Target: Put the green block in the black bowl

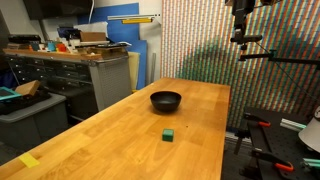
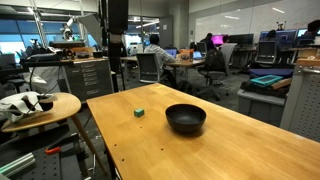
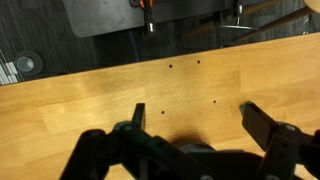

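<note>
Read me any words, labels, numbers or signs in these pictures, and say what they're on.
No text can be read.
The small dark-green cube, the round glossy black bowl and the light wooden table bear no marks.
Anything on the office monitors is too small and blurred to read.

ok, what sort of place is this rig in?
Probably a research lab inside an open-plan office: a wooden workbench, grey drawer cabinets nearby, and seated people at desks with monitors.
</note>
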Tool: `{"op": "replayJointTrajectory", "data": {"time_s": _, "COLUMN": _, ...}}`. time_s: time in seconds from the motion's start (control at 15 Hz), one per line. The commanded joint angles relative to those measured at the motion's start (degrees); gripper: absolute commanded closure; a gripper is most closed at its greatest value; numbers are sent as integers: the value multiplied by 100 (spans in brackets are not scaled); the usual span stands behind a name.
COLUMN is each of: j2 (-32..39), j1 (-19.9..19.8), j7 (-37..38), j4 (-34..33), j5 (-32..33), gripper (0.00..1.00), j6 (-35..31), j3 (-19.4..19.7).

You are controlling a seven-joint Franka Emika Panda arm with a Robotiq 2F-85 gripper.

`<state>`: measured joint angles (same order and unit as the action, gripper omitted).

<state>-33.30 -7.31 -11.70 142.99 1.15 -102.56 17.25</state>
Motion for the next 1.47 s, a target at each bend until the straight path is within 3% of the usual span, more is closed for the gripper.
{"op": "replayJointTrajectory", "data": {"time_s": 0.0, "j2": 25, "j1": -126, "j7": -58, "j4": -8, "j5": -59, "gripper": 0, "j6": 8, "j3": -107}}
{"op": "replayJointTrajectory", "data": {"time_s": 0.27, "j2": 86, "j1": -80, "j7": 106, "j4": 61, "j5": -192, "gripper": 0, "j6": -192, "j3": -173}}
{"op": "replayJointTrajectory", "data": {"time_s": 0.53, "j2": 219, "j1": 63, "j7": 487, "j4": 378, "j5": -558, "gripper": 0, "j6": -709, "j3": -510}}
{"op": "replayJointTrajectory", "data": {"time_s": 0.93, "j2": 633, "j1": 648, "j7": 852, "j4": 1104, "j5": -982, "gripper": 0, "j6": -2075, "j3": -1402}}
{"op": "replayJointTrajectory", "data": {"time_s": 1.4, "j2": 1648, "j1": 1406, "j7": 1351, "j4": 1481, "j5": -863, "gripper": 0, "j6": -4112, "j3": -2378}}
